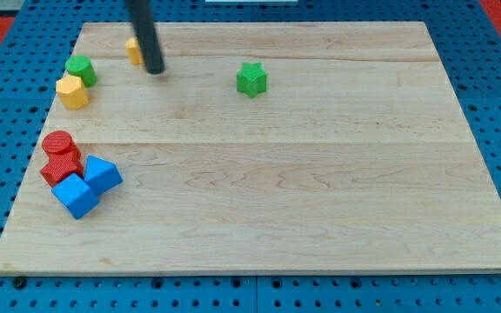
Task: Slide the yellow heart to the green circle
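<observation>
The yellow heart (133, 50) lies near the board's top left, partly hidden behind my rod. My tip (155, 70) rests just to the right of and below the heart, touching or nearly touching it. The green circle (81, 69) sits to the left of the heart, near the board's left edge, about a block's width from it.
A yellow hexagon block (72, 91) touches the green circle from below. A green star (251, 79) lies at top centre. At the lower left cluster a red circle (59, 143), a red star (61, 166), a blue block (102, 174) and a blue cube (76, 196). The wooden board (320, 191) sits on blue pegboard.
</observation>
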